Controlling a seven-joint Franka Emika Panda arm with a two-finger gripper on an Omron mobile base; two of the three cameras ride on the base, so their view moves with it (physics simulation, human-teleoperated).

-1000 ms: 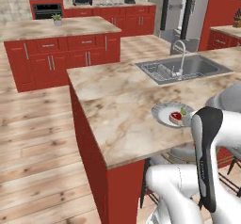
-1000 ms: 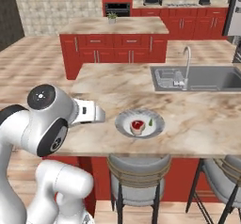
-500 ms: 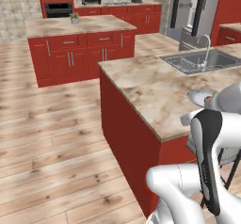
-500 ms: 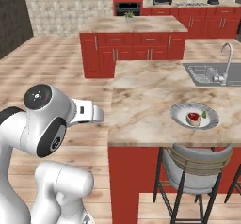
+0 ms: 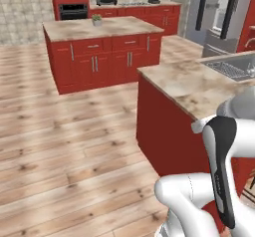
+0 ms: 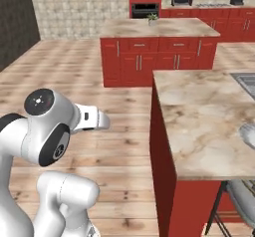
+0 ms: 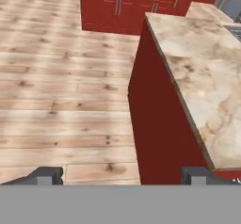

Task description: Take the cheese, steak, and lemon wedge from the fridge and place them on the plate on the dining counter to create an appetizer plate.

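The gripper hangs wide open and empty over the floor off the counter end, the plate rim at its three o'clock, the fridge far off at one o'clock beyond the sink.

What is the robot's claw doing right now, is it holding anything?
Claw: open and holding nothing; its two finger tips stand wide apart above the wooden floor, beside the end of the dining counter.
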